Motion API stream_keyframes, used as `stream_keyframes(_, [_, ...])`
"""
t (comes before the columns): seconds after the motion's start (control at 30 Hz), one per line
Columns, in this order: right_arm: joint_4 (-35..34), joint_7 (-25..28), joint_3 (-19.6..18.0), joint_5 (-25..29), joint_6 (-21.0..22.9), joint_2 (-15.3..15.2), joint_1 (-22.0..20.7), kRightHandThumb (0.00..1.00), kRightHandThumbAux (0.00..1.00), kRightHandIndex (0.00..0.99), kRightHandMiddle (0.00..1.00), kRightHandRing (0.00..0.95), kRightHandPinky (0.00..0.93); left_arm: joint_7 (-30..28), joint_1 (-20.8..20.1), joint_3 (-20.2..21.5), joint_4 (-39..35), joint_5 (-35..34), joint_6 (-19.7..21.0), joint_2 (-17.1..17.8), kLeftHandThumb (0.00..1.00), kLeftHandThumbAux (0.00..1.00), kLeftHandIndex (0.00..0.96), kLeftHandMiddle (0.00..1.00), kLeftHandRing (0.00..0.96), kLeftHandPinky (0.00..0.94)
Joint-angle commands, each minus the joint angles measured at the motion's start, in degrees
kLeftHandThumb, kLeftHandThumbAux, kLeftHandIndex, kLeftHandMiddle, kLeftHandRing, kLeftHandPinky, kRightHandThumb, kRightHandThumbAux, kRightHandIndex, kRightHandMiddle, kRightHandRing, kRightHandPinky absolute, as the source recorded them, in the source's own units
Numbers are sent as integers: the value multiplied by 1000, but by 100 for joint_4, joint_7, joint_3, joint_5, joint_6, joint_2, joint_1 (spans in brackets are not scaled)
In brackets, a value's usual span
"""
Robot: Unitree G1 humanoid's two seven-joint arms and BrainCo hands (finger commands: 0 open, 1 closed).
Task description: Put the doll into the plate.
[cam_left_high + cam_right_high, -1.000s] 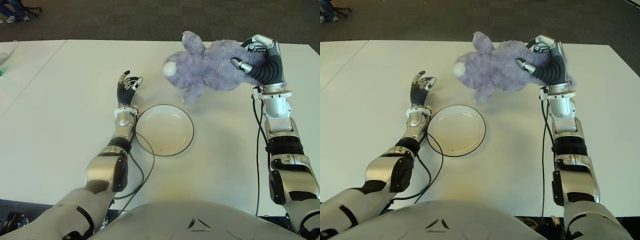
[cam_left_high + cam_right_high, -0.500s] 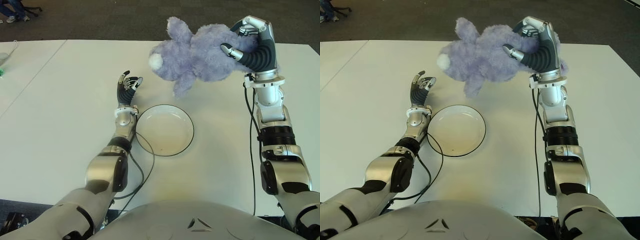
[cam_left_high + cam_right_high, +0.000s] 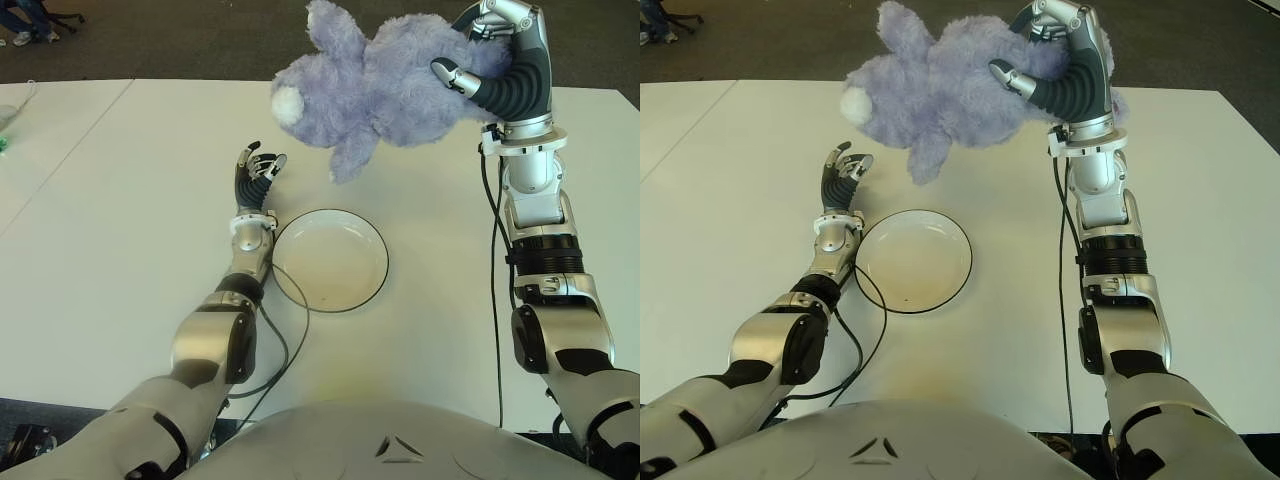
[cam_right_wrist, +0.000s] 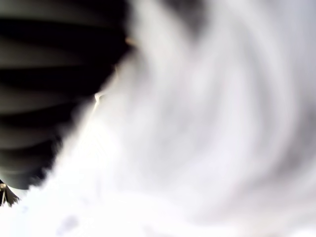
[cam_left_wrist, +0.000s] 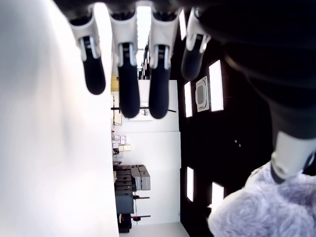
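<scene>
Upper right of frame, right hand (image 3: pixel 480 50) grips fluffy lavender plush doll (image 3: pixel 370 85) aloft; next, lower onto round white black-rimmed plate (image 3: pixel 330 260).

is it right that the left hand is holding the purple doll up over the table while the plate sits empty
Not quite: the right hand holds the purple doll up over the table, as the left eye view shows. The left hand is open beside the empty plate.
</scene>
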Motion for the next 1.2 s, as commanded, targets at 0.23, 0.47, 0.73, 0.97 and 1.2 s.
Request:
stream_keyframes(0.23, [-931,446,439,426,348,579,388,688,727,436,830,854,845,119,1204,-50,957,135,801,-299,0,568,185,372,359,277])
stream_keyframes(0.47, [-1250,498,676,410,441,973,806,685,728,436,836,860,846,3,1204,25,961,56,802,-317,0,571,175,375,362,279])
stream_keyframes(0.73, [-1186,410,725,262,230,1162,1128,688,727,436,848,868,858,33,1218,36,950,51,735,-353,0,572,168,368,358,276])
stream_keyframes(0.97, [-305,334,695,174,-636,977,1645,692,725,436,860,873,864,174,1228,-58,947,155,743,-349,0,545,160,349,343,277])
stream_keyframes(1.2, [-4,433,781,163,-834,933,2047,693,723,436,870,876,872,89,1229,-7,945,97,748,-355,0,566,171,362,359,332])
